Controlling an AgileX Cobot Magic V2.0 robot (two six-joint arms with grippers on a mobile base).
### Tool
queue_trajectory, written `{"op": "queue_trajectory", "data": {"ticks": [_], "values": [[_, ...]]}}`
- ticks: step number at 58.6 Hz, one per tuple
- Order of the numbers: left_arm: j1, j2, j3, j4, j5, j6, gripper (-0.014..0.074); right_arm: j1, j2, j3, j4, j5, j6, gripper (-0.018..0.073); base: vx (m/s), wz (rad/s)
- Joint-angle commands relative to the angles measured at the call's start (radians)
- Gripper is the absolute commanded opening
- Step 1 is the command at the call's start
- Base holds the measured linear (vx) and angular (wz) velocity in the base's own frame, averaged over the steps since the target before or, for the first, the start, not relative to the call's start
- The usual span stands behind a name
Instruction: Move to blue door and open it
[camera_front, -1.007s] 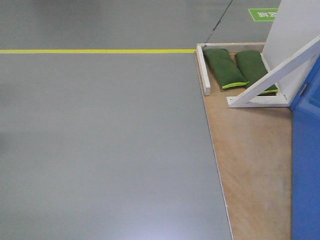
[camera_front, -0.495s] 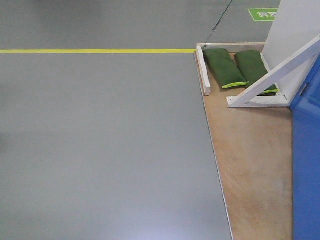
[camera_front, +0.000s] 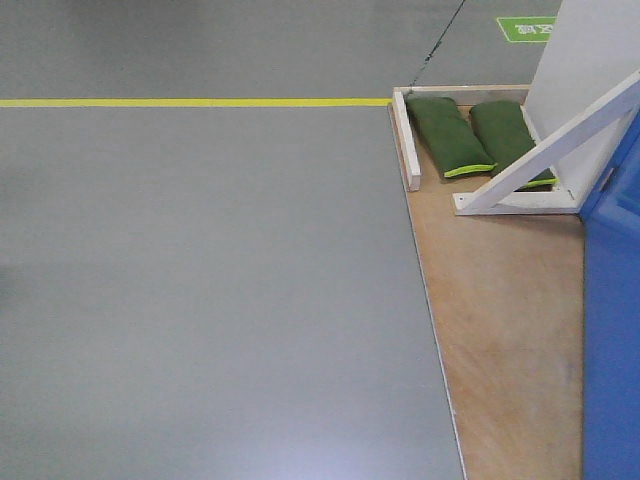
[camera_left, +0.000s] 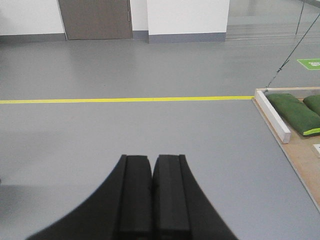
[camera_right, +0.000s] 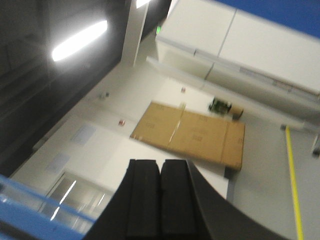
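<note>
The blue door (camera_front: 612, 330) is a glossy blue panel along the right edge of the front view, standing on a wooden platform (camera_front: 505, 300); its handle is out of view. In the left wrist view my left gripper (camera_left: 152, 159) hangs over grey floor, shut with nothing between its black pads. Seen from the right wrist, my right gripper (camera_right: 160, 162) is also shut and empty, pointing up toward a wall and ceiling. Blue surfaces cross that view's top right corner (camera_right: 280, 12) and bottom left corner (camera_right: 25, 220); I cannot tell whether they are the door.
Two green sandbags (camera_front: 450, 135) lie at the platform's far end beside a white panel with a diagonal brace (camera_front: 560, 140). A low white rail (camera_front: 406, 140) edges the platform. A yellow line (camera_front: 190, 102) crosses the grey floor. Cardboard sheets (camera_right: 195, 132) lean on a wall.
</note>
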Motion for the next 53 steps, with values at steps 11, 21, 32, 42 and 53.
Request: {"op": "queue_trajectory", "data": {"ticks": [11, 21, 32, 42, 53], "values": [[-0.002, -0.014, -0.027, -0.003, -0.085, -0.007, 0.0073, -0.004, -0.021, -0.058, 0.015, 0.156, -0.006, 0.0008, 0.0, 0.0], [-0.002, -0.014, -0.027, -0.003, -0.085, -0.007, 0.0073, -0.004, -0.025, -0.058, 0.015, 0.298, -0.006, 0.0008, 0.0, 0.0], [-0.002, -0.014, -0.027, -0.003, -0.085, -0.007, 0.0073, -0.004, -0.037, -0.058, 0.036, 0.442, -0.006, 0.0008, 0.0, 0.0], [-0.002, -0.014, -0.027, -0.003, -0.085, -0.007, 0.0073, -0.003, -0.101, -0.058, 0.134, 0.746, -0.005, 0.0008, 0.0, 0.0], [-0.002, -0.014, -0.027, -0.003, -0.085, -0.007, 0.0073, -0.002, -0.134, -0.058, 0.216, 0.86, -0.005, 0.0008, 0.0, 0.0]]}}
